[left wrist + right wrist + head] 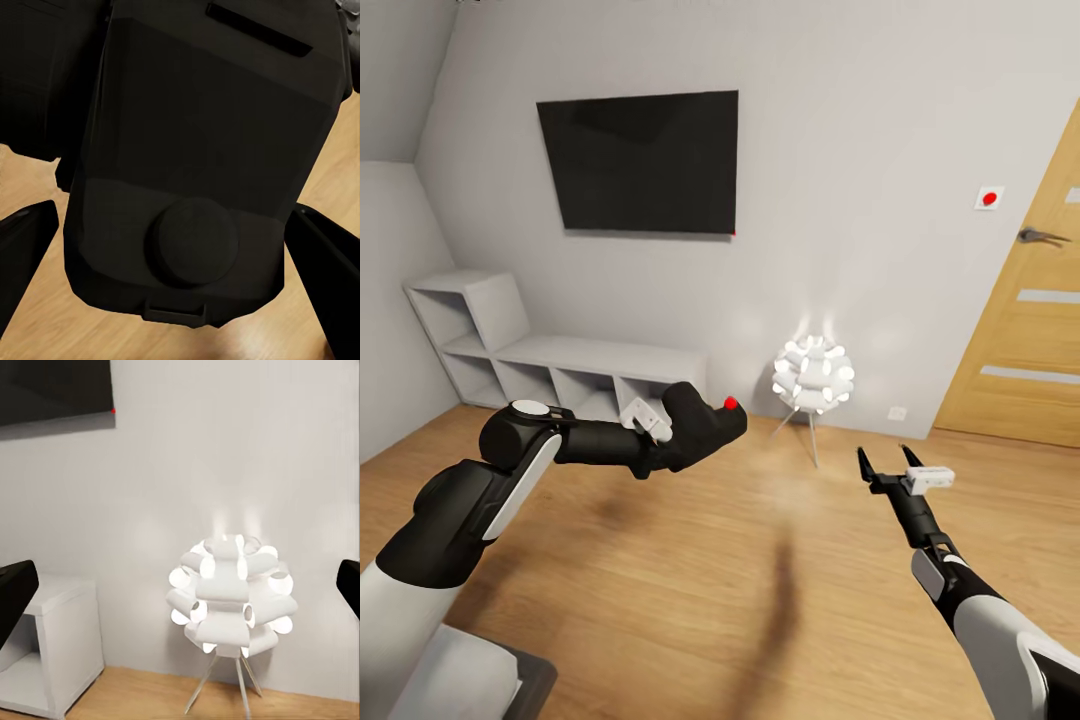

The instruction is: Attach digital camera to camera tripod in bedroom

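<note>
Left end effector (695,432) was pinching the digital camera (705,425), carried above the wood floor (690,590); right end effector (887,468) was spread, holding nothing. Ahead stood a white ball-shaped lamp (814,374), wall TV (640,160) and low shelf unit (540,355). Judgement: keep the grip firm and the camera level while searching for the tripod. The left fingers' contact points were hidden behind the camera body.
</note>
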